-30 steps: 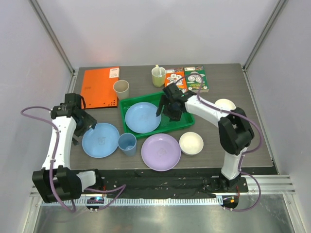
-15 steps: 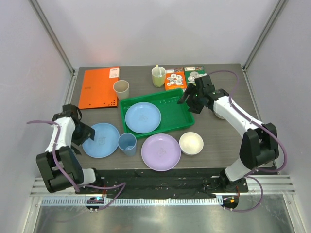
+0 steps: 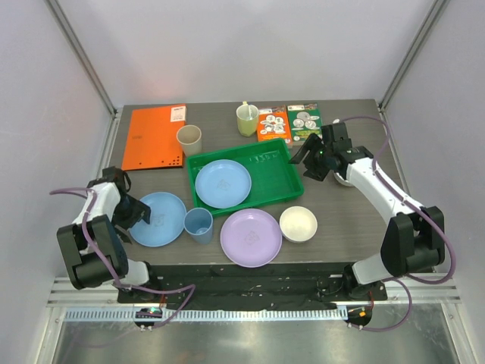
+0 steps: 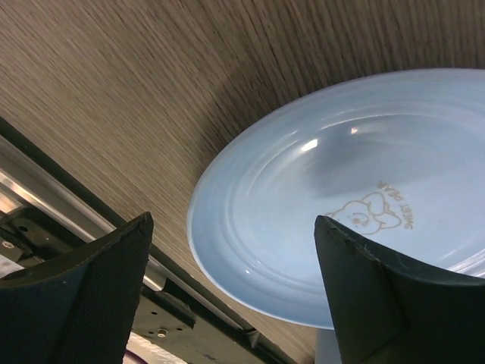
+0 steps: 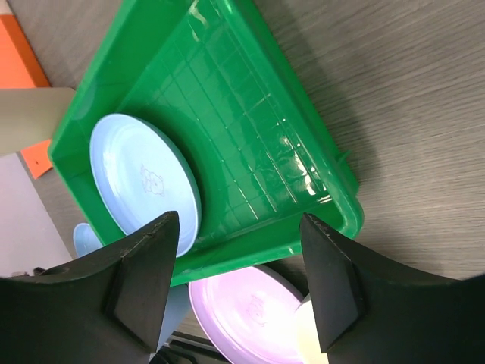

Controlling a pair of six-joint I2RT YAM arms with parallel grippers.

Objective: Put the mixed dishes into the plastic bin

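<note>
The green bin (image 3: 274,161) sits mid-table with one light blue plate (image 3: 223,183) in it. A second light blue plate (image 3: 158,218), a blue cup (image 3: 198,224), a lilac plate (image 3: 251,236) and a cream bowl (image 3: 298,224) lie on the table in front of it. A beige cup (image 3: 189,139) stands behind its left corner. My left gripper (image 3: 135,212) is open and empty at the left rim of the table plate (image 4: 364,205), its jaws either side of the rim. My right gripper (image 3: 311,159) is open and empty just right of the bin (image 5: 250,129).
An orange folder (image 3: 154,136) lies at the back left. A yellow-green mug with a spoon (image 3: 247,119) and two printed packets (image 3: 288,123) stand behind the bin. A pale round dish (image 3: 344,180) is partly hidden under my right arm. The table's near edge runs close in front of my left gripper.
My right gripper has pulled out of the bin, moved to its right side and stayed empty. My left gripper has drawn back and down to the left rim of the table plate.
</note>
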